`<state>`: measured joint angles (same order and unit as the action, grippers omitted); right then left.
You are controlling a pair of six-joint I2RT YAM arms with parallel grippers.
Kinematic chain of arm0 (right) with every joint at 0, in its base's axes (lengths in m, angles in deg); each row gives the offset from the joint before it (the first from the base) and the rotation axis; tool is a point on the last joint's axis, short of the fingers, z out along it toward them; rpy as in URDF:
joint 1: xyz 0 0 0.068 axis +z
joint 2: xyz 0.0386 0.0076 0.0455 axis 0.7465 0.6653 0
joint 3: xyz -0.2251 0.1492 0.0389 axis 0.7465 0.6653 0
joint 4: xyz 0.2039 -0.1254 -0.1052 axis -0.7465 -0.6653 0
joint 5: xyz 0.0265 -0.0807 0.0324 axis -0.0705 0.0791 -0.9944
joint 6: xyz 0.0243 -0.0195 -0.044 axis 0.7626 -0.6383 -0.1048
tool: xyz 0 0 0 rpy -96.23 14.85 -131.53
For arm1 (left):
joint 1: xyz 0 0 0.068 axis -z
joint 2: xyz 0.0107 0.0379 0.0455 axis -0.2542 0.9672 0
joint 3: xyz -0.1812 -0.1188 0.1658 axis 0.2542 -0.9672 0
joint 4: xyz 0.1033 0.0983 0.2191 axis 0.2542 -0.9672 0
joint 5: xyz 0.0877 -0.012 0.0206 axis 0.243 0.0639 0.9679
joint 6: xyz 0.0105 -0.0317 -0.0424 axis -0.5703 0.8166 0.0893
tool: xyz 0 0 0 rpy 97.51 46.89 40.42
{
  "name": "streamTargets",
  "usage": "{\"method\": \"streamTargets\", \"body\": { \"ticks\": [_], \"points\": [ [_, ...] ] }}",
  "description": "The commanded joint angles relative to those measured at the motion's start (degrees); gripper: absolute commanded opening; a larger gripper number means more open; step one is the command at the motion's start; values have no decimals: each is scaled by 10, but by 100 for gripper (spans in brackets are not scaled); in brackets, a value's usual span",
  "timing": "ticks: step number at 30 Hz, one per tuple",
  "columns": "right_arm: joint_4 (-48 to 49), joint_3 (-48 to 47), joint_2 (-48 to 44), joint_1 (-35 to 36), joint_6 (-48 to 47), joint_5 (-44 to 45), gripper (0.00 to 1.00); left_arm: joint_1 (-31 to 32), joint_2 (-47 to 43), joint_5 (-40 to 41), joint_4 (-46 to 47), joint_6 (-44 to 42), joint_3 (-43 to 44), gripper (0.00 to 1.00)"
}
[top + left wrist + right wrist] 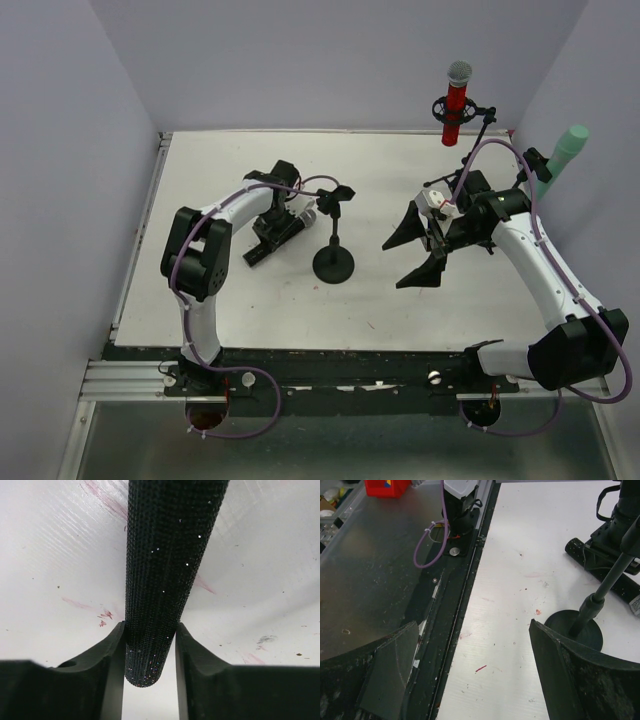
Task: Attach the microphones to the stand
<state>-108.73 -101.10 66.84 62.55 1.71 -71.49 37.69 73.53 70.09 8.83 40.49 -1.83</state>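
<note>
Counting two of three done: red microphone [457, 100] and mint-green microphone [565, 155] appear clipped beyond the right pincer [418, 255], jaws wide, empty. Black microphone [165, 555] sits clamped in the left pincer [150, 652]; stand [333, 262] beside it, clip unfilled.

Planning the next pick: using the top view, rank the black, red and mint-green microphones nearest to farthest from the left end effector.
1. Black microphone, held by the left end effector, centre-left.
2. Red microphone, back right, clipped upright.
3. Mint-green microphone, far right edge.
</note>
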Motion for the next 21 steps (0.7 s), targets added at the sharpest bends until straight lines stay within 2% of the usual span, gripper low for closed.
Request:
{"method": "streamTargets", "body": {
  "ticks": [1, 6, 17, 21],
  "points": [
    [-11, 1, -11, 3, -8, -14, 100, -23, -4, 4, -3, 38, 9, 30],
    [-7, 3, -10, 2, -6, -13, 99, -69, -71, -56, 67, 87, -44, 16],
    [24, 12, -3, 3, 23, -5, 100, -119, -293, -120, 228, 180, -183, 14],
    [73, 22, -9, 3, 74, 24, 100, -121, -395, -131, 275, 200, -225, 14]
  ]
}}
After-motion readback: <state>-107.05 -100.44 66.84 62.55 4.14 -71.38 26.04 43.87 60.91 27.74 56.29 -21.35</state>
